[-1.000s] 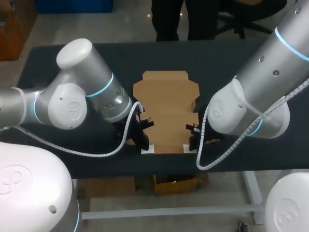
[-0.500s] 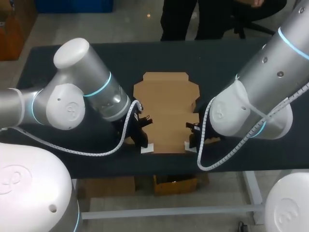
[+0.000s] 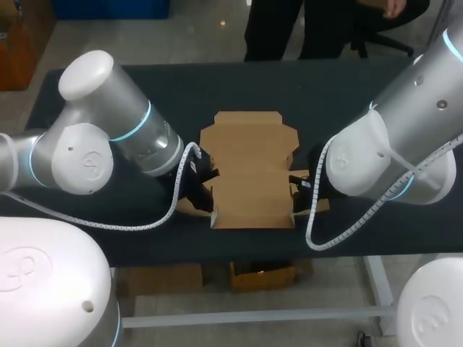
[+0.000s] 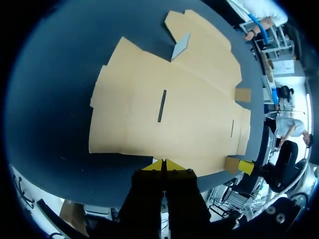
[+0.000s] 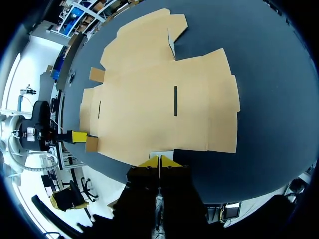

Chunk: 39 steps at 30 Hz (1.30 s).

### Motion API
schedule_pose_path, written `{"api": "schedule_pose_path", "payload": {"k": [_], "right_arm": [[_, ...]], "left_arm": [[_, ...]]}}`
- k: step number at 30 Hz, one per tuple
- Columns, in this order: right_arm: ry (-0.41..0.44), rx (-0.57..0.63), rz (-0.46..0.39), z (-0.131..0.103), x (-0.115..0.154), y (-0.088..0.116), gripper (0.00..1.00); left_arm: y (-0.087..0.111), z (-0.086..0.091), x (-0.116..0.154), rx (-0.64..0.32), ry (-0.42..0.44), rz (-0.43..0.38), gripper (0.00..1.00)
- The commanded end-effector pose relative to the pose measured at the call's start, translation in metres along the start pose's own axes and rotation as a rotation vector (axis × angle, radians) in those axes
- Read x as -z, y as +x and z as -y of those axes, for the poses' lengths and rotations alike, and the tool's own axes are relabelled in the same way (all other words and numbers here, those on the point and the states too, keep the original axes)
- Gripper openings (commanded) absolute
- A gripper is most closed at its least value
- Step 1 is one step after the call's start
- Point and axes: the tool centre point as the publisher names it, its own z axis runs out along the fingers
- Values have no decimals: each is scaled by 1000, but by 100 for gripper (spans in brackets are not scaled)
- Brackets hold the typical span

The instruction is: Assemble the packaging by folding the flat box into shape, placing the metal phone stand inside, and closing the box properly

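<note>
A flat brown cardboard box blank (image 3: 249, 166) lies unfolded in the middle of the dark table, with slits and small side flaps. My left gripper (image 3: 211, 211) is at its near left corner and my right gripper (image 3: 294, 210) is at its near right corner. In the left wrist view the left gripper (image 4: 163, 164) is shut, its yellow tips touching the near edge of the cardboard (image 4: 169, 109). The right gripper (image 5: 159, 160) is also shut, at the near edge of the cardboard (image 5: 159, 99). Each holds a small white flap of the cardboard. No metal phone stand shows in any view.
The dark table (image 3: 108, 87) extends well beyond the cardboard on both sides and at the far end. Its near edge runs close behind both grippers. A white patch (image 5: 162, 155) shows just ahead of the right gripper's tips.
Both arms have shifted outward and a little away from the table's near edge. The white patches at the cardboard's near corners now barely show in the head view. Both grippers stayed shut.
</note>
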Motion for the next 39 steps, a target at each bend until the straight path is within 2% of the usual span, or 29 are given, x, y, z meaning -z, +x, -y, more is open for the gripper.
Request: {"api": "schedule_pose_path", "payload": {"k": [1, 7, 8, 11, 12, 15, 16, 19, 20, 21, 22, 23, 27, 31, 32, 33, 38, 39], "right_arm": [[16, 3, -92, -6, 22, -11, 0], [16, 24, -137, -16, 37, -17, 0], [17, 30, -151, -18, 39, -19, 0], [16, 35, -163, -23, 46, -22, 0], [14, 42, -173, -25, 49, -23, 0], [6, 44, -184, -31, 57, -27, 0], [6, 46, -187, -33, 59, -27, 0], [5, 59, -201, -41, 66, -30, 0], [5, 58, -200, -45, 67, -30, 0], [9, 71, -206, -49, 69, -31, 0], [9, 74, -212, -52, 70, -32, 4], [9, 74, -213, -56, 72, -34, 14], [2, 89, -242, -67, 77, -38, 36], [0, 87, -255, -78, 81, -42, 47], [0, 87, -257, -80, 82, -42, 65], [0, 88, -260, -82, 82, -42, 74], [0, 81, -260, -86, 83, -43, 79], [-1, 80, -260, -86, 83, -43, 84]], "left_arm": [[-3, 0, 14, 6, 16, -4, 0], [-1, 10, 27, 20, 35, -23, 0], [-1, 12, 29, 23, 38, -27, 3], [0, 17, 34, 31, 42, -34, 32], [0, 19, 36, 34, 42, -36, 38], [0, 26, 39, 38, 43, -42, 47], [0, 28, 41, 42, 45, -46, 55], [-1, 33, 46, 46, 50, -54, 93], [-1, 35, 47, 47, 51, -56, 100], [-1, 36, 48, 47, 53, -58, 100], [-2, 38, 50, 47, 54, -61, 100], [-1, 40, 51, 47, 55, -65, 100], [-3, 48, 57, 55, 61, -75, 100], [-5, 55, 61, 61, 65, -87, 100], [-6, 57, 62, 62, 66, -90, 100], [-7, 58, 62, 61, 66, -91, 100], [-8, 63, 64, 60, 68, -97, 100], [-9, 64, 64, 60, 69, -99, 100]]}}
